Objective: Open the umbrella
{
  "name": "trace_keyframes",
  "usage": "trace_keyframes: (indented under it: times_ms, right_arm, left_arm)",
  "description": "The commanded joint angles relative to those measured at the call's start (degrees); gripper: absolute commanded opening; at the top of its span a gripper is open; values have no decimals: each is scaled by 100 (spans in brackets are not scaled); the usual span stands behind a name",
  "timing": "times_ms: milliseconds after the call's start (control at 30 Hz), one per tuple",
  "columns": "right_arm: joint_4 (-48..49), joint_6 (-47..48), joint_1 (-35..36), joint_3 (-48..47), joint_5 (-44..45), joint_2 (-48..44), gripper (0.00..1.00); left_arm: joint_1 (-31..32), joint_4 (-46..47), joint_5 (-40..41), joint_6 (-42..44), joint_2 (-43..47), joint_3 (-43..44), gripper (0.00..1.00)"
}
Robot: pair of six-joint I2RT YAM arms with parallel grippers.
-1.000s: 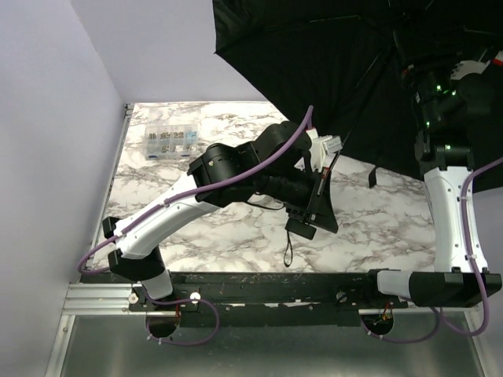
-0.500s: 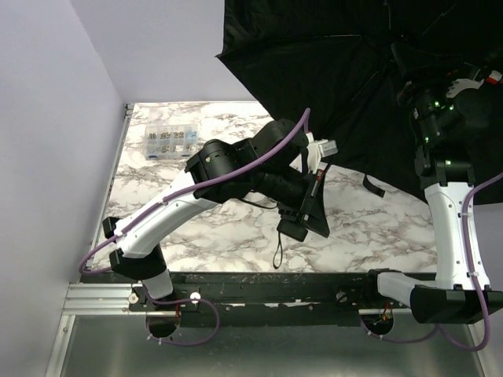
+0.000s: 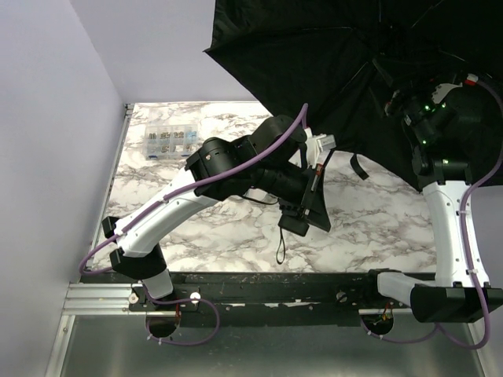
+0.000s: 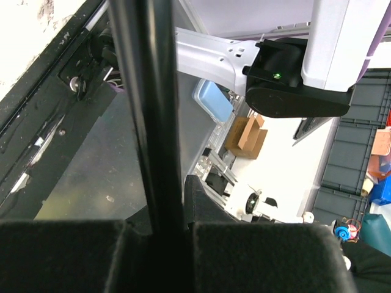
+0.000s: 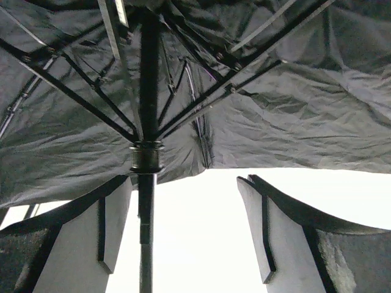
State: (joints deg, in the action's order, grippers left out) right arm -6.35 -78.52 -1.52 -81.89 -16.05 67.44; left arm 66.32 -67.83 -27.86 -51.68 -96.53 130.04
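- Left gripper (image 4: pixel 157 241): jaws clenched on the umbrella's black shaft (image 4: pixel 146 110), which runs straight up between the two dark padded fingers (image 4: pixel 61 256) in the left wrist view.
- Right gripper (image 5: pixel 183 238): jaws released and spread wide, with nothing grasped. The shaft stands just beside the finger on that view's left (image 5: pixel 113 226); whether it touches the finger cannot be told.
- Runner (image 5: pixel 146 157): black collar on the shaft, level with the right gripper's fingertips.
- Ribs (image 5: pixel 79 104): thin black struts fanning outward from the shaft, above the runner.
- Umbrella (image 3: pixel 314 55): black fabric canopy spread open and tilted, held up by the left gripper at the shaft's lower end. The right gripper sits under the canopy.
- Handle (image 3: pixel 295 226): black, at the shaft's lower end just below the left gripper, with a thin wrist strap (image 3: pixel 280 250) dangling from it.
- Closure tab (image 3: pixel 357 166): short black strap hanging from the canopy edge.
- Marble table (image 3: pixel 377 228): white with grey veining, beneath the umbrella.
- Clear compartment box (image 3: pixel 169 141): on the table, well apart from the umbrella, off the canopy's left edge.
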Motion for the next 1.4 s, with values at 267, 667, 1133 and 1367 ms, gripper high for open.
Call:
trace_keyframes:
  times_ms: [267, 667, 1133, 1367]
  right_arm:
    - [385, -178, 143, -462, -525, 596, 65]
    - [861, -539, 140, -961, -65, 1227, 39]
    - [1742, 140, -99, -2990, 3786, 2821, 24]
    - [1539, -366, -752, -4623, 4644, 3978, 20]
  left_arm:
    - [-48, 736, -269, 565, 183, 26, 0]
    - [-47, 630, -860, 952, 153, -7, 0]
    - [166, -260, -1244, 1541, 364, -592, 0]
    - [371, -381, -1160, 1621, 995, -1495, 0]
